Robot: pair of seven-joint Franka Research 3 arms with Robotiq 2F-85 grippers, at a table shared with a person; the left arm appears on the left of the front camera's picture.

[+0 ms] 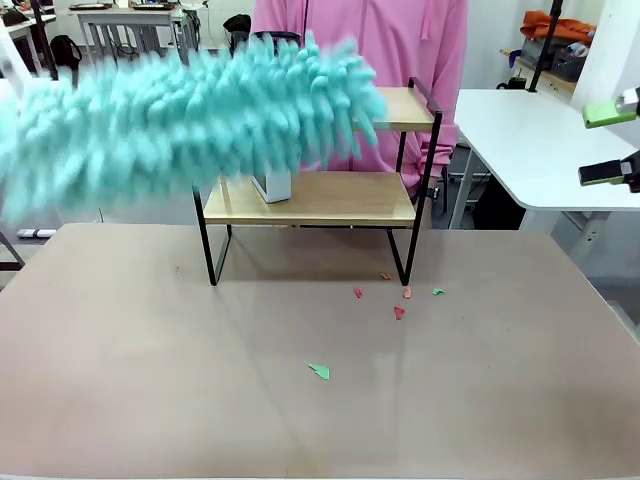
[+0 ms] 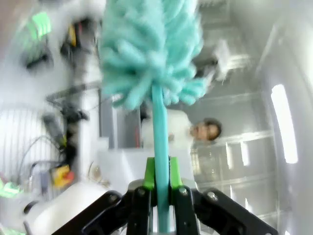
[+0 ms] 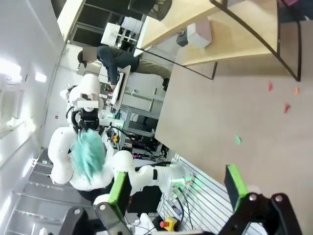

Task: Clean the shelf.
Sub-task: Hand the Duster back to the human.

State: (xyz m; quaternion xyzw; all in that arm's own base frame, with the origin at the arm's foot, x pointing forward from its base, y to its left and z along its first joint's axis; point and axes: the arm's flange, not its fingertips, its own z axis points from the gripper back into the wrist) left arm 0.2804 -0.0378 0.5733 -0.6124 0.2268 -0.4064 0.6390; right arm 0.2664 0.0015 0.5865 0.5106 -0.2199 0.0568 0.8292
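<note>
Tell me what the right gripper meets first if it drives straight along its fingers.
Probably the bare table top near the green paper scrap: the open right gripper aims there, with the shelf off to the side. Depth is unclear.

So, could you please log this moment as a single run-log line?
left gripper: shut on duster handle | duster head blurred across shelf top | right gripper: open, empty | paper scraps on table

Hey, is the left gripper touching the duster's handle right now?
Touching. The left wrist view shows the left gripper with green pads clamped on both sides of the duster handle, no gap.
</note>
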